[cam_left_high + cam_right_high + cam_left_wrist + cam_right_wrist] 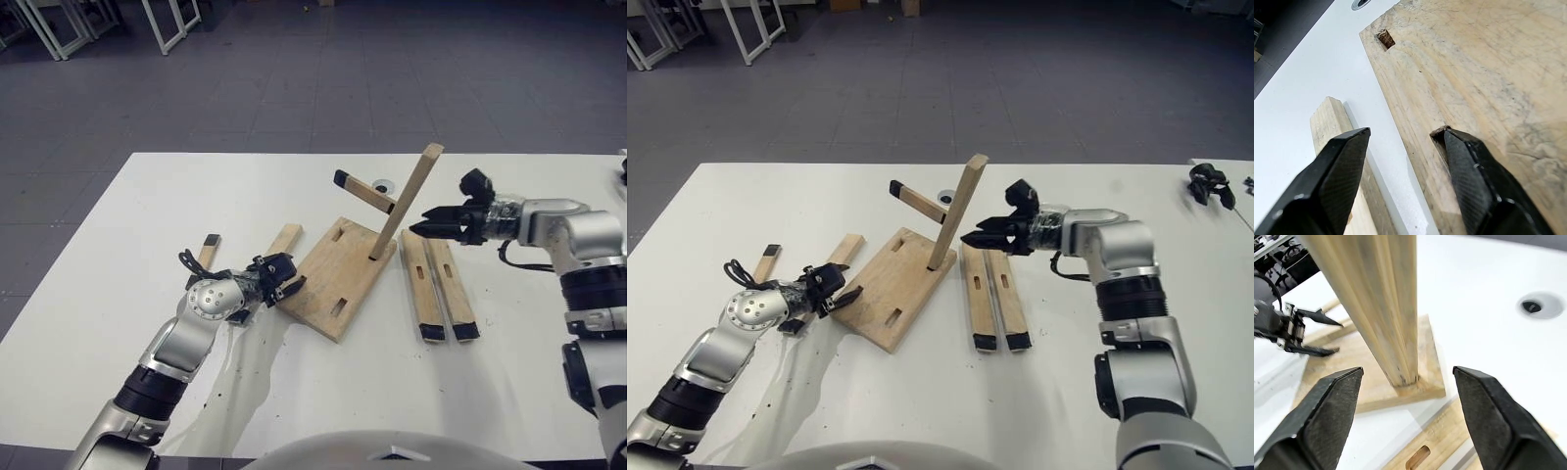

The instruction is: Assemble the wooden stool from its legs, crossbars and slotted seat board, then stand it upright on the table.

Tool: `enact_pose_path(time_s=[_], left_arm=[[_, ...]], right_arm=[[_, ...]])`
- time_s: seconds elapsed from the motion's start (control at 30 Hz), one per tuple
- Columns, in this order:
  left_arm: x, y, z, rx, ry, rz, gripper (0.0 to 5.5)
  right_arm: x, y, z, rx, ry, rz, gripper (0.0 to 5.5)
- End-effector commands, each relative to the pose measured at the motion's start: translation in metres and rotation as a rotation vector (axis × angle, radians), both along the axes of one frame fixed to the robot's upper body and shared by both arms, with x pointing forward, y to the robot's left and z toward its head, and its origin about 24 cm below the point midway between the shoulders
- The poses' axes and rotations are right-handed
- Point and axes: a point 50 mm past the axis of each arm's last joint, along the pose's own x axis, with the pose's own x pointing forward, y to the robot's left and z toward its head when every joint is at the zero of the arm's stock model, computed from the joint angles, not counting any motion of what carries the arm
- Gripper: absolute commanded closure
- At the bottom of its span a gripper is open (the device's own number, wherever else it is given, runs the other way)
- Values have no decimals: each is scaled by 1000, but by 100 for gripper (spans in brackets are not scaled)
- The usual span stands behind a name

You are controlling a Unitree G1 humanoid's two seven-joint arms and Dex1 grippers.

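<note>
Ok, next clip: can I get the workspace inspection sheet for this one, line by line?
Surface: white table; dark smears by the left arm; round hole on the far side.
Job's things: seat board lying on the table; standing leg tilted in a slot, black-tipped crossbar sticking out of it; loose legs side by side right of the board; two black-tipped pieces on its left.
Clutter: small black object at the table's right edge.
Grippers: left gripper open at the board's left edge; right gripper open beside the standing leg.
Cables: black loop at the left wrist; black cable under the right forearm.
Surroundings: grey floor; white frames far off.
</note>
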Motion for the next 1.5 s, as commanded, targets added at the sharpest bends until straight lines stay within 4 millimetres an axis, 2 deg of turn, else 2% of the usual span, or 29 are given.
enact_pose_path(time_s=[0.03,0.1,0.17,0.27,0.3,0.37,0.4,0.47,0.53,0.57,0.6,0.63,0.67,0.7,0.73,0.83,0.93,0.97,1.03,1.1,1.17,1.23,1.3,1.4,1.5], left_arm=[[-5,4,-11,27,58,16,272],[-4,2,-10,25,56,12,272],[-4,2,-10,26,57,6,272],[-4,2,-10,27,60,6,272],[-4,2,-10,26,60,6,272],[-3,1,-10,26,59,2,272],[-2,0,-9,26,57,1,272],[0,-1,-9,24,52,0,272],[1,-2,-9,21,52,-5,272],[1,-4,-10,20,54,-9,272],[1,-5,-10,19,55,-14,272],[1,-5,-10,18,56,-16,272],[1,-5,-10,19,58,-16,272],[0,-4,-11,20,61,-14,272],[-1,-3,-12,21,65,-12,272],[-6,-2,-14,21,77,-9,272],[-7,-3,-13,12,71,2,272],[-7,-2,-12,10,64,8,272],[-10,-1,-9,-5,59,33,272],[-15,-1,-5,-43,66,77,272],[-20,-2,4,-109,64,127,272],[-25,1,18,-145,43,175,272],[-31,6,29,-169,32,222,272],[-35,16,40,-162,14,278,272],[-35,23,30,-102,24,293,272]], right_arm=[[7,-9,53,-20,-219,-93,211],[14,-4,86,8,-347,-138,211],[15,3,108,44,-426,-143,211],[21,22,152,231,-578,-174,211],[23,30,163,290,-612,-179,211],[31,43,169,378,-622,-211,211],[35,45,166,388,-614,-227,211],[47,51,139,367,-544,-255,211],[54,62,81,249,-394,-249,211],[52,66,42,154,-293,-239,211],[42,67,1,55,-186,-210,211],[31,67,-28,-12,-111,-188,211],[23,68,-44,-45,-69,-166,211],[21,69,-44,-43,-65,-166,211],[24,70,-37,-24,-83,-179,211],[40,68,20,104,-223,-247,211],[40,60,87,272,-400,-300,211],[36,56,101,307,-437,-317,211],[28,42,113,344,-474,-404,211],[19,24,110,353,-481,-525,211],[5,4,96,340,-466,-650,211],[-13,-10,70,264,-406,-719,211],[-34,-15,37,120,-333,-717,211],[-68,-10,-11,-31,-200,-702,211],[-92,-2,-41,-107,-118,-696,211]])
